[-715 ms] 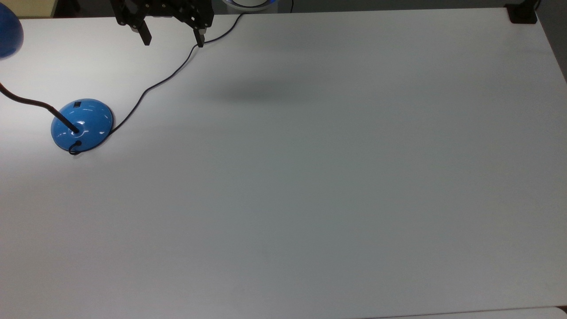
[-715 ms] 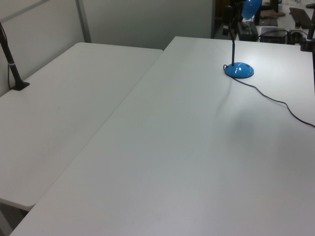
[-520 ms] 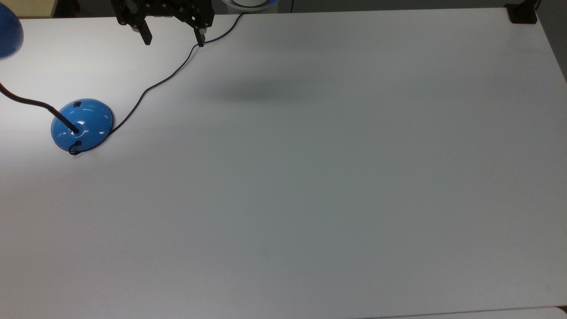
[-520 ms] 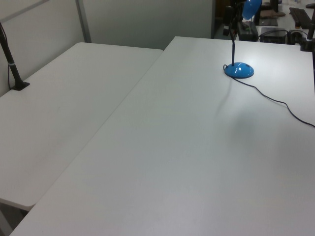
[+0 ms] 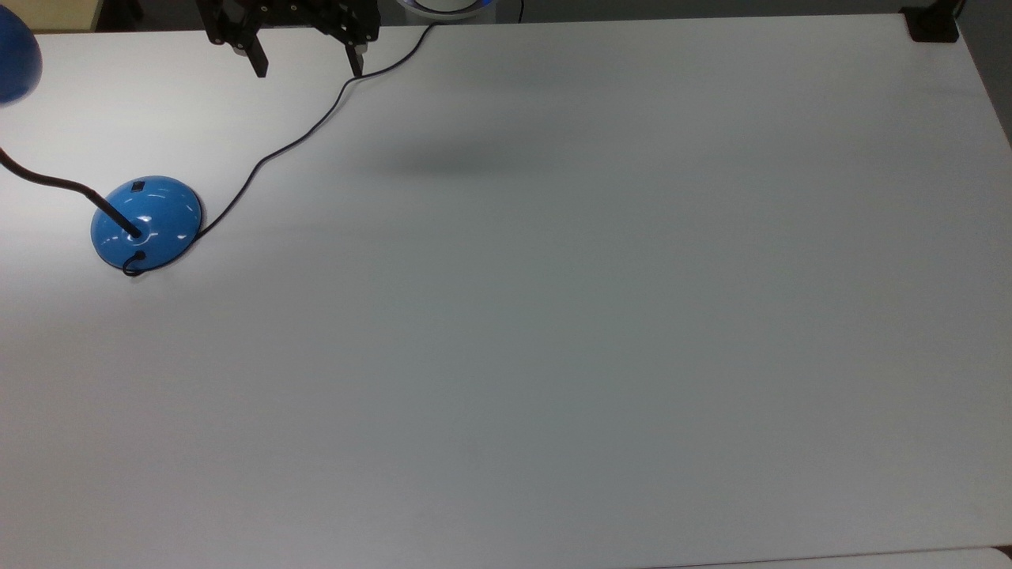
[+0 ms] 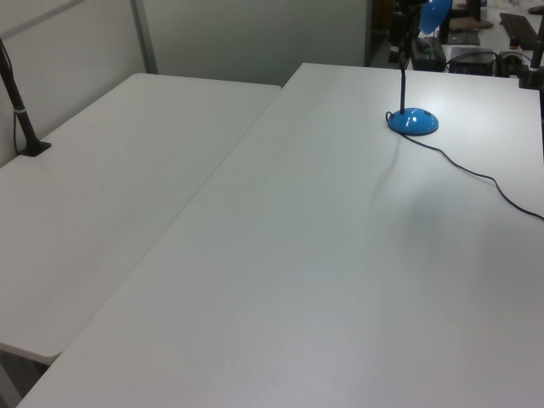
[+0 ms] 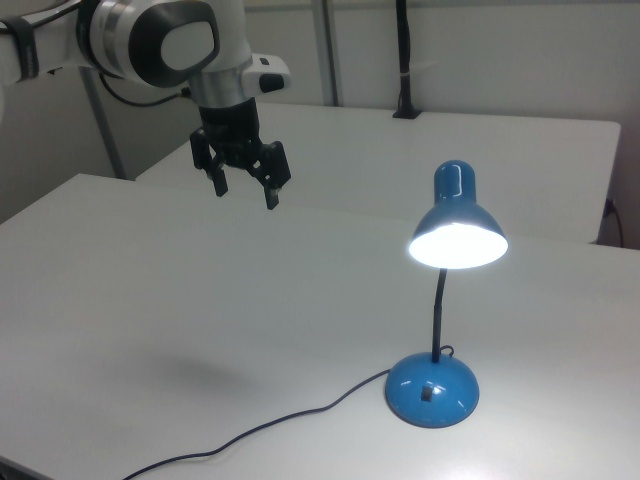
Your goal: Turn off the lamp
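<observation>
I read the gripper as empty, its two black fingers spread apart and pointing down, hanging high above the white table. In the top view it sits at the upper edge of the picture, with the lamp's black cord running on the table below it.

The lamp is lit — its blue shade throws a bright disc downward. The glossy dome base stands near the top view's left edge, well apart from the gripper. From the gripper, the base lies toward the top view's left and lower down the picture; in the right view it lies toward the right view's right and well below the fingers.

The small black switch sits on the slope of the dome, on the side away from the gooseneck. In the top view the switch is on the dome's upper side, the side nearer the gripper. I judge that a plain slant descent can reach it without crossing the neck.

Clearance:
- The shade overhangs the table beside the base; I would approach from the switch side, below and clear of it.
- The table round the base is bare but for the cord, which leaves the dome from the side by the neck.
- The dome is smooth and rounded — a press off the switch may slide, in my judgement.
</observation>
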{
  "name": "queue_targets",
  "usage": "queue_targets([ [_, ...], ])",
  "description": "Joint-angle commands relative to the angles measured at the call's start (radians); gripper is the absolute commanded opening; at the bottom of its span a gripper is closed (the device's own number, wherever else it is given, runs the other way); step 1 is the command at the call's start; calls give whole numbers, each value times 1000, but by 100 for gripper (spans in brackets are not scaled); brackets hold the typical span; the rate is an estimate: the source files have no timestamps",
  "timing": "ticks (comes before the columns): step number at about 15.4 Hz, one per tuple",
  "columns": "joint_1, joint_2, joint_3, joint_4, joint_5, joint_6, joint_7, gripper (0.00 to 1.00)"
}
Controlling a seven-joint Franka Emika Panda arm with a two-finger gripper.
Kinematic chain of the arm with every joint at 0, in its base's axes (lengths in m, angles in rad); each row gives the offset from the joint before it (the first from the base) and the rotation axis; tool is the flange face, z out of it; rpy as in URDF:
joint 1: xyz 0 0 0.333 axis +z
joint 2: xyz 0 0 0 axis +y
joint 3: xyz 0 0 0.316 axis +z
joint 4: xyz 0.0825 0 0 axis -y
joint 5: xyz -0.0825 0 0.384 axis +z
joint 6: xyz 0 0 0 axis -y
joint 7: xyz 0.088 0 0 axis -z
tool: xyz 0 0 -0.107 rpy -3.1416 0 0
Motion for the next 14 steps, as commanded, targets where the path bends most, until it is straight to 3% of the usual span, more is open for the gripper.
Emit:
queue_targets([
  [1, -2, -44, -5, -55, -95, -105, -282, 100],
  [4, -18, -62, -4, -144, -144, -100, -316, 100],
  [5, -32, -62, -5, -176, -155, -94, -316, 93],
  [7, -58, -60, -12, -252, -164, -36, -326, 72],
  [10, -101, -58, -15, -374, -166, 155, -320, 16],
  [12, -126, -54, -18, -429, -166, 275, -315, 0],
  [14, -161, -52, -34, -535, -166, 477, -315, 0],
])
